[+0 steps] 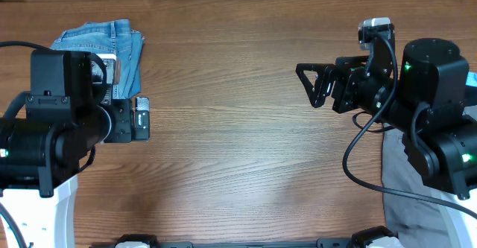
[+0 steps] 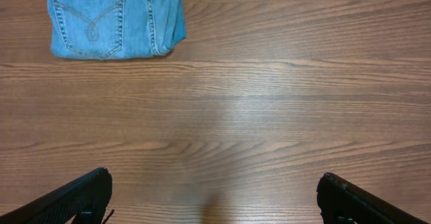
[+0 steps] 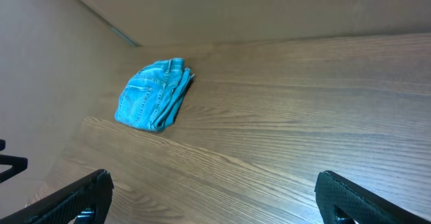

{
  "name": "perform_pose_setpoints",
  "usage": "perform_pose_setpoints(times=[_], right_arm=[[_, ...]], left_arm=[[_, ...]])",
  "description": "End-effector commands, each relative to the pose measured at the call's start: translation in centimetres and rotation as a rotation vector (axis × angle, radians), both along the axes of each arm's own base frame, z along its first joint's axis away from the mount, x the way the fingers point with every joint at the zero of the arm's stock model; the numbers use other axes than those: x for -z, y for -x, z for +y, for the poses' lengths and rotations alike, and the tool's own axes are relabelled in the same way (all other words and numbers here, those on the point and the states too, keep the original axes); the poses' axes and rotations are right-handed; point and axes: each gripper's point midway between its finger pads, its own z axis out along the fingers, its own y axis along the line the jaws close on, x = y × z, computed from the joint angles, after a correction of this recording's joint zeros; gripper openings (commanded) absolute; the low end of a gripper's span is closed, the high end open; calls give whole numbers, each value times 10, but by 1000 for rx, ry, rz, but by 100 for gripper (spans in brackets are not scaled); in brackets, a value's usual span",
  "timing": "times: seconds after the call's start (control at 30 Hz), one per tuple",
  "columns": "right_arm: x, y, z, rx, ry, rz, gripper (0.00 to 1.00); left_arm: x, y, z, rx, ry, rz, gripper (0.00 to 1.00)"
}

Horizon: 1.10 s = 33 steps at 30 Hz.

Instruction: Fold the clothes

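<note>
The clothes, one pair of light blue denim jeans (image 1: 112, 43), lie folded into a compact bundle at the table's far left corner. A stitched back pocket faces up (image 2: 91, 19); the right wrist view shows the jeans (image 3: 153, 95) far off. My left gripper (image 1: 141, 120) hangs just in front of the bundle, partly over its near edge, jaws wide open and empty (image 2: 214, 183). My right gripper (image 1: 309, 86) is at the right side of the table, pointing left, also open with only bare wood between its fingers (image 3: 214, 180).
A grey garment (image 1: 406, 196) lies under the right arm at the table's right edge, and a pale-blue scrap (image 1: 472, 80) shows at the frame's right border. A brown wall (image 3: 202, 9) runs along the back of the table (image 1: 238, 151).
</note>
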Motion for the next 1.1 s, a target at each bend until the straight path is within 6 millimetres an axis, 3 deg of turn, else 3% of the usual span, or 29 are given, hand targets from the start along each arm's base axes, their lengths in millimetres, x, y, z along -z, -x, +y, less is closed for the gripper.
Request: perform_pose_setpoints(times=[0.0,0.2,0.4,0.57,0.7,0.83,1.07], right_arm=[[-4,-2,-2,13,6,-6,100],[9,-3,-15,76,57,32,100],[-15,12,-27,117,59,-61,100],[-40,22,-48,163,153,-223,100],[-47,24,-69,265,183,-304,100],[-39,26,-80,311,164,-355,100],[12,32,-91,351,157,-387,100]], left_arm=[[3,-5,-2,-11,14,9,100],[8,-9,-3,-11,13,32,100],[12,-13,-3,-11,12,49,100],[15,-16,-3,-11,11,63,100],[17,-17,-3,-11,11,72,100],[18,-18,-3,-11,11,74,100],[18,-18,-3,-11,11,74,100]])
